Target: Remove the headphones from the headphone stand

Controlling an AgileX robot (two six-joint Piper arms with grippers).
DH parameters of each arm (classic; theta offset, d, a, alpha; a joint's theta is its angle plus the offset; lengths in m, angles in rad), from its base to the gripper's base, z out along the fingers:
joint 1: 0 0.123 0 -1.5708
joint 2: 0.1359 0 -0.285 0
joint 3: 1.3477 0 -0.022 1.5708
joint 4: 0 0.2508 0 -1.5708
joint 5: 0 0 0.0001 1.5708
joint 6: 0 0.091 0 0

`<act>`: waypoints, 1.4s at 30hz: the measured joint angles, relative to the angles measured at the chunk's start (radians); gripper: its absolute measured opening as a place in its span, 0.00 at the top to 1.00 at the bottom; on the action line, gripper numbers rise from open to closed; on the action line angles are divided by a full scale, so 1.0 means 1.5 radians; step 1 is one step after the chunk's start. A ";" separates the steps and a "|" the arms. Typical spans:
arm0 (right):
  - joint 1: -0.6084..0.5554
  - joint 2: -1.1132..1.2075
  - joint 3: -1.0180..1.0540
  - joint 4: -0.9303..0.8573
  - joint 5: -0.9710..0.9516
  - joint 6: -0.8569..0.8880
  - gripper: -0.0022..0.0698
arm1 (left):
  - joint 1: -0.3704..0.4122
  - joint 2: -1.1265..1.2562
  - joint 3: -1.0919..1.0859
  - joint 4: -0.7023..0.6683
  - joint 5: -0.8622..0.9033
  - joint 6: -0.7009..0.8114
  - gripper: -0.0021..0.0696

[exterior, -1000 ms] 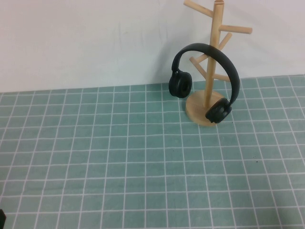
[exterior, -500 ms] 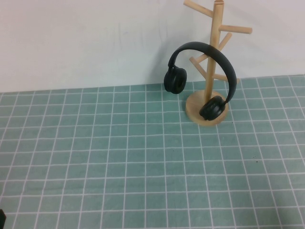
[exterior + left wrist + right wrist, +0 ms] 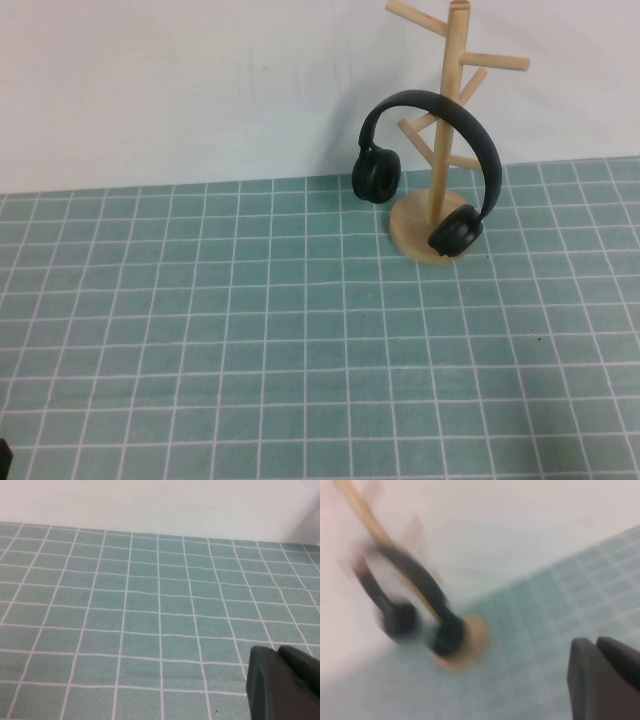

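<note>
Swinging on its peg, the headphones (image 3: 440,150) had shifted since half a second earlier: both ear cups had drifted back toward my right, close to where they hung a second ago. I counted one pair of headphones, with two ear cups, and one wooden stand (image 3: 448,120), standing at the far edge of the green gridded mat (image 3: 250,330) by the white wall (image 3: 180,80). The band rested over a peg on the pole; one cup hung free to the left, the other sat low in front of the round base. My right claw (image 3: 602,677) was pressed together, well short of the stand (its own camera showed everything smeared). My left claw (image 3: 280,682) hung over bare mat, cut off at the corner, and its fingers were closed.
</note>
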 joint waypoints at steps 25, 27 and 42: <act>0.000 0.514 -0.463 -0.174 0.539 0.030 0.98 | 0.000 0.000 0.000 0.000 0.000 0.000 0.98; 0.003 0.568 -0.514 -0.195 0.555 0.030 0.98 | 0.000 0.000 0.000 0.000 0.000 0.000 0.98; 0.471 0.954 -0.808 -0.572 0.557 0.298 0.97 | 0.000 0.000 0.000 0.000 0.000 0.000 0.98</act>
